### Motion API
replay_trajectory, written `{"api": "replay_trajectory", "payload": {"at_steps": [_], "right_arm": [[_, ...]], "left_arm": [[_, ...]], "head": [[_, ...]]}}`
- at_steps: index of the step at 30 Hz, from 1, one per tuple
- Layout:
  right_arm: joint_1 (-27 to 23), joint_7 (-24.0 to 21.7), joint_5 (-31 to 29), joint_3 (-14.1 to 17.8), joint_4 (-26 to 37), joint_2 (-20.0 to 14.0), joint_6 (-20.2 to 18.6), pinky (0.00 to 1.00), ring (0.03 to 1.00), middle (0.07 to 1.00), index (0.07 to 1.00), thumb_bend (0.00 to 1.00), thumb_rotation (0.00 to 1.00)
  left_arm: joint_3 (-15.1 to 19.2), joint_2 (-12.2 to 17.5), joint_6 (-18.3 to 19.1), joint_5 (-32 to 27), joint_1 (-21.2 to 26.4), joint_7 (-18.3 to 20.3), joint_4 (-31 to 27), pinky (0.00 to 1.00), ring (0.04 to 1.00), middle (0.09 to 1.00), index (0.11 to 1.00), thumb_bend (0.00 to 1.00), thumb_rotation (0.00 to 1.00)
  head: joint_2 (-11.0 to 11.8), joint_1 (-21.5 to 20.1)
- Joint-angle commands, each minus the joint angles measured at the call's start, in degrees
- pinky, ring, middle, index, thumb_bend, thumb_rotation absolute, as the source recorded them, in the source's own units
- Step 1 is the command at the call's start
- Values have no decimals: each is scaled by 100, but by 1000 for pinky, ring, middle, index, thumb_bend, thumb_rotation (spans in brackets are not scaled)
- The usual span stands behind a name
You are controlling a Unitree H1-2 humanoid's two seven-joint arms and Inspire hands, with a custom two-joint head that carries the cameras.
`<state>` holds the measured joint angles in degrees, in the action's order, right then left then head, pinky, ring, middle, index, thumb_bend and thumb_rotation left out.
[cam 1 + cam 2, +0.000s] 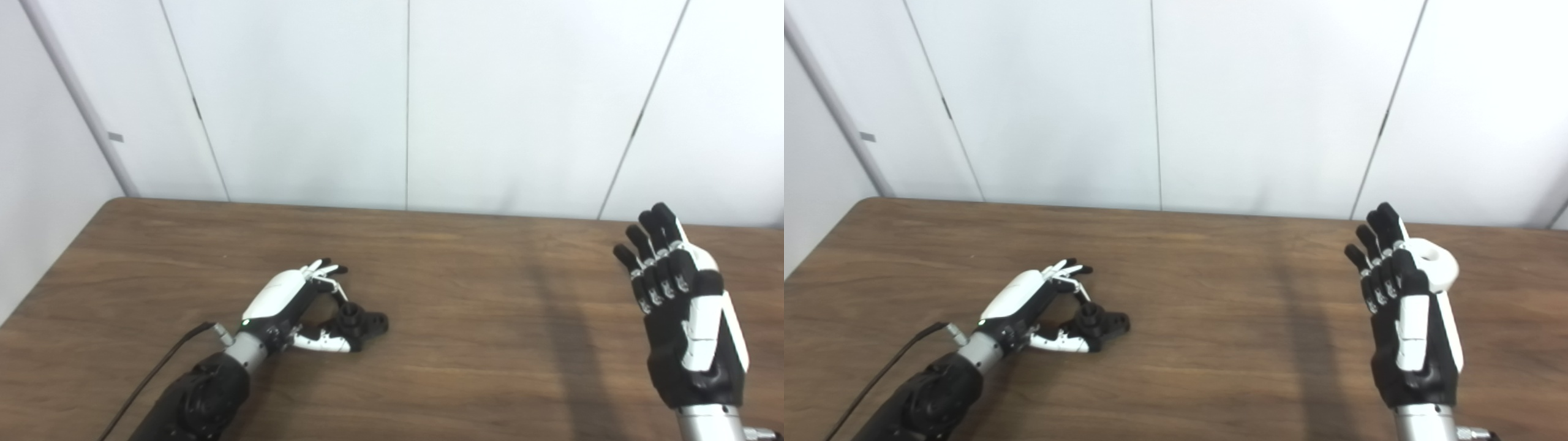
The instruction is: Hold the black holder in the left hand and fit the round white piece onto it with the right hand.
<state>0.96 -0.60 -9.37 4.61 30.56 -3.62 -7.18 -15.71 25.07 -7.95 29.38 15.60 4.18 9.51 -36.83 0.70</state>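
Note:
The black holder lies on the wooden table, left of the middle. My left hand holds it: the thumb runs along the holder's near side and the index finger comes down on it, the other fingers extended. At the right, my right hand is raised off the table and open, fingers straight up, holding nothing. The round white piece shows just behind that hand in the right eye view. In the left eye view the hand hides it. Whether the white piece rests on the table I cannot tell.
White wall panels rise straight behind the table's far edge. A black cable trails from my left wrist toward the near left edge. Bare wood lies between the two hands.

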Motion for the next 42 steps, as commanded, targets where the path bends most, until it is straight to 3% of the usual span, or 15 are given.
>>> {"api": "replay_trajectory", "payload": {"at_steps": [1, 7, 11, 14, 20, 28, 34, 38, 40, 42], "right_arm": [[-68, 34, 89, 64, 350, -73, 16, 916, 957, 970, 943, 585, 998], [-100, 240, 563, 222, 917, -174, -406, 912, 950, 956, 926, 538, 925], [-196, 329, 1128, 381, 1036, -377, -524, 892, 946, 950, 916, 530, 736], [-217, 354, 1207, 528, 1062, -473, -542, 883, 941, 935, 910, 547, 600], [-109, 378, 1361, 653, 1062, -527, -467, 815, 911, 915, 891, 520, 542], [11, 555, 2315, 685, 750, -563, -365, 774, 888, 894, 862, 523, 452], [-65, 812, 2534, 935, 70, -693, 57, 694, 856, 886, 841, 550, 221], [-152, 972, 2847, 1102, -573, -970, 263, 703, 849, 889, 843, 596, 221], [-212, 1067, 2942, 1185, -870, -1071, 256, 701, 838, 880, 842, 647, 320], [-314, 1139, 2982, 1246, -1016, -1094, 129, 706, 835, 876, 836, 686, 353]], "left_arm": [[-193, -6, -207, 162, -40, 142, -18, 1000, 1000, 906, 483, 524, 51], [-278, 53, -441, 243, -9, 145, 88, 1000, 1000, 891, 483, 523, 51], [-312, 112, -647, 342, -15, 75, 142, 1000, 1000, 887, 483, 523, 51], [-336, 146, -818, 463, -25, -47, 162, 1000, 1000, 874, 483, 523, 50], [-363, 137, -1003, 583, -51, -146, 132, 1000, 1000, 865, 483, 523, 50], [-398, 38, -967, 686, -46, -184, 61, 1000, 1000, 866, 483, 523, 50], [-396, 13, -1021, 677, -1, -248, 152, 1000, 1000, 866, 483, 523, 49], [-386, 37, -1134, 646, 11, -298, 226, 1000, 1000, 862, 483, 523, 48], [-367, 36, -1167, 621, 9, -315, 250, 1000, 1000, 859, 483, 523, 48], [-350, 33, -1195, 604, 6, -327, 268, 1000, 1000, 858, 483, 523, 48]], "head": [[-24, -81], [-49, -345], [-47, -595], [-49, -670], [-32, -790], [-10, -1042], [65, -1378], [103, -1515], [118, -1583], [132, -1625]]}}
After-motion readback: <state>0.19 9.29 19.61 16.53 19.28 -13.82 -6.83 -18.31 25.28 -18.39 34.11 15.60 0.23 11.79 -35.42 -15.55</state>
